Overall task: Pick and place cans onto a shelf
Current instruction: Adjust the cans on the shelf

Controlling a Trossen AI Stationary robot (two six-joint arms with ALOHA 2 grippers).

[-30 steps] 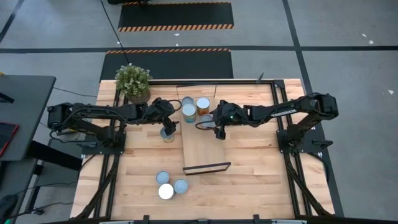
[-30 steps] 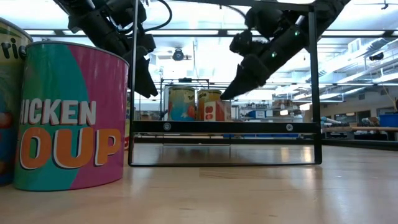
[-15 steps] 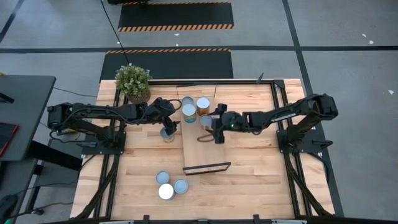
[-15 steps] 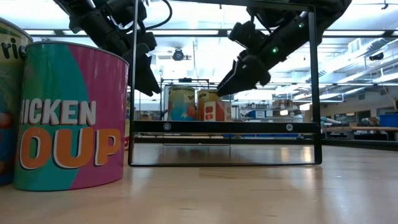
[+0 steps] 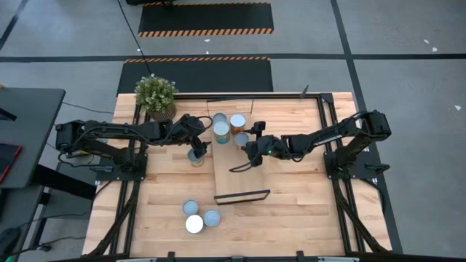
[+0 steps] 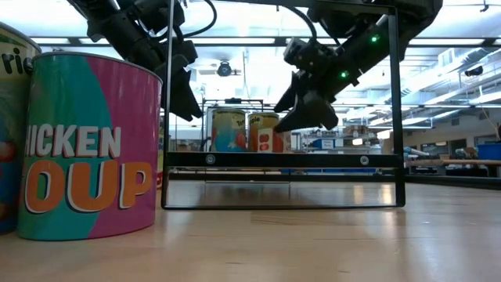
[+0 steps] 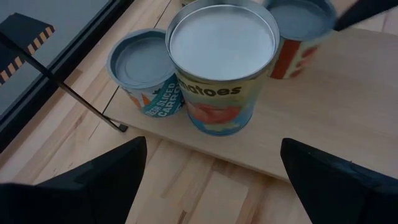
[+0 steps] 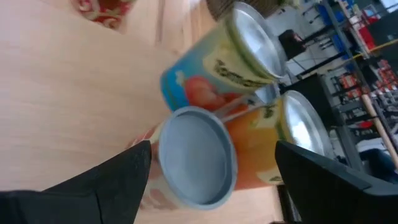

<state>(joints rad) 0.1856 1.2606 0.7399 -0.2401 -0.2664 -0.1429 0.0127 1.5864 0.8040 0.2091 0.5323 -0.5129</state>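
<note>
The shelf [image 5: 240, 175] is a pale board raised above the table on a black frame. Several cans stand at its far end [image 5: 221, 131], [image 5: 238, 121], [image 5: 242, 140]; they also show in the low view [image 6: 228, 129]. My left gripper [image 5: 195, 148] is open and hangs left of the shelf. Its wrist view [image 7: 212, 149] shows a tomato can [image 7: 221, 68] and a carrot can [image 7: 143, 71] ahead of it. Another can [image 5: 196, 159] stands on the table right under it. My right gripper [image 5: 247, 151] is open above the shelf. Its fingers stand apart on either side of a grey-topped can [image 8: 193, 155].
Three cans [image 5: 198, 217] stand on the table near its front edge; two of them fill the left of the low view [image 6: 86, 149]. A potted plant [image 5: 155, 94] stands at the far left corner. The near half of the shelf is bare.
My right gripper has risen a little and turned about its own axis. The cans have stayed where they were.
</note>
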